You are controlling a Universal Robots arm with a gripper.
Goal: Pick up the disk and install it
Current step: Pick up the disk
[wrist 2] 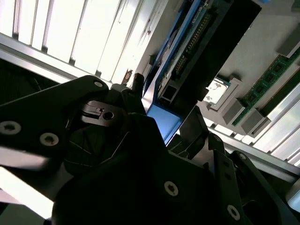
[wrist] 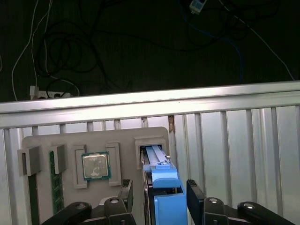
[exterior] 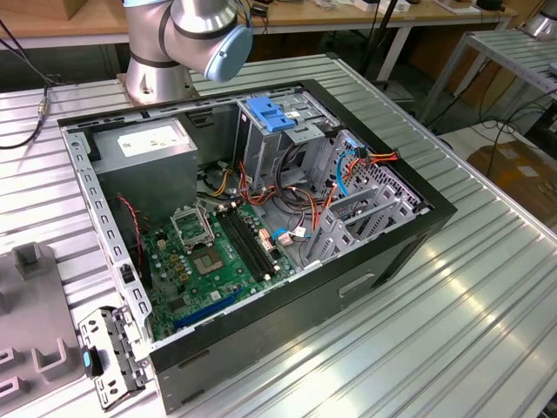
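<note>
In the first wrist view the disk [wrist: 164, 180], dark metal in a bright blue carrier frame, stands on edge in a slot of a grey tray [wrist: 126, 136]. My gripper [wrist: 160, 194] straddles it. One black finger [wrist: 127, 192] sits on each side, and a thin dark gap shows at the left one, so the gripper is open around the disk. The second wrist view shows the disk [wrist 2: 187, 51] up close, running away from the black gripper body. In the exterior view the open computer case [exterior: 261, 209] lies on the ribbed metal table.
The tray also holds a processor chip [wrist: 96, 166] and a green memory stick [wrist: 56, 183]. Inside the case a tall metal cage with a blue latch [exterior: 270, 113] stands among cables, beside the green motherboard [exterior: 218, 252]. The arm's base [exterior: 157, 70] is behind the case.
</note>
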